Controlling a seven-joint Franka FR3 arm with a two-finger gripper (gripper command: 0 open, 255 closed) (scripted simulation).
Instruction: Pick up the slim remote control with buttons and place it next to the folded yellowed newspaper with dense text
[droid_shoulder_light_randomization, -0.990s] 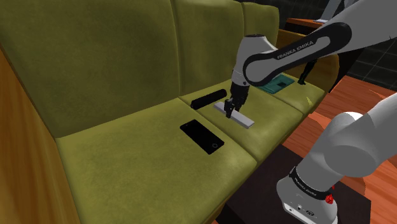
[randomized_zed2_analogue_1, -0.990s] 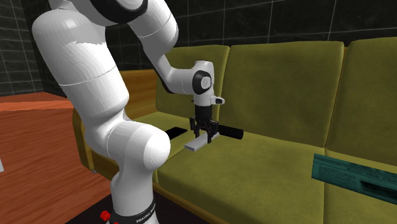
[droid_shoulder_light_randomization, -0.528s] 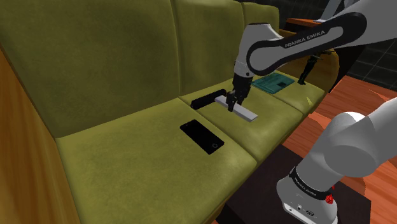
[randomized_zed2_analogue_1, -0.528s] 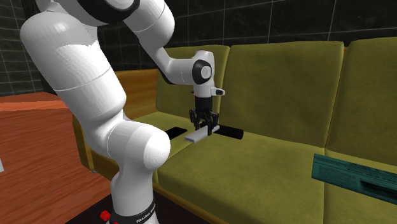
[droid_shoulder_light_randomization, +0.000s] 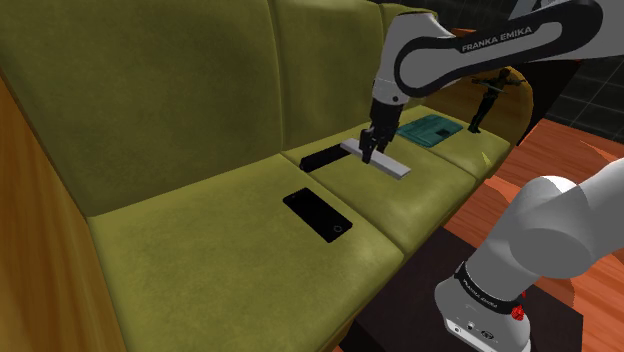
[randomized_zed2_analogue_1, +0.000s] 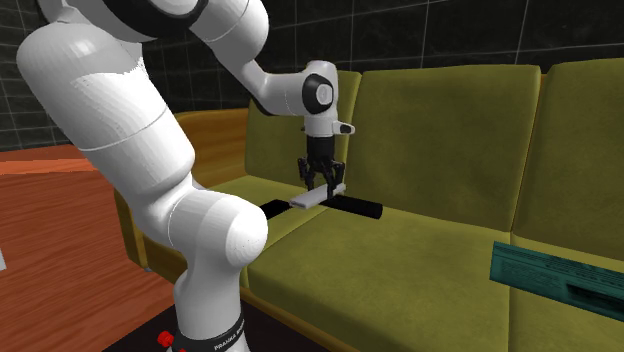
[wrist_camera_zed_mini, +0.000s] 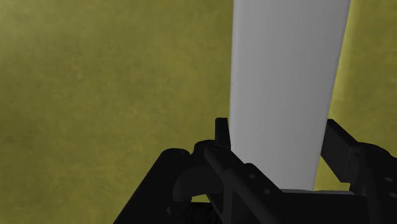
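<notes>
The olive sofa (droid_shoulder_light_randomization: 200, 220) carries the teal folded newspaper (droid_shoulder_light_randomization: 425, 131) at the shoulder view's upper right. The plain grey remote (droid_shoulder_light_randomization: 392, 167) hangs above the seat at upper centre, clamped between the gripper (droid_shoulder_light_randomization: 368, 152) fingers. The grasp appears to be toward one end, so the long overhang could pivot or slip during transfer.

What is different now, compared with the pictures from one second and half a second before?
The tool, shut on the pale grey remote, has risen and carried the remote higher above the green sofa seat. The black phone, the black bar and the teal flat item lie where they were.
</notes>
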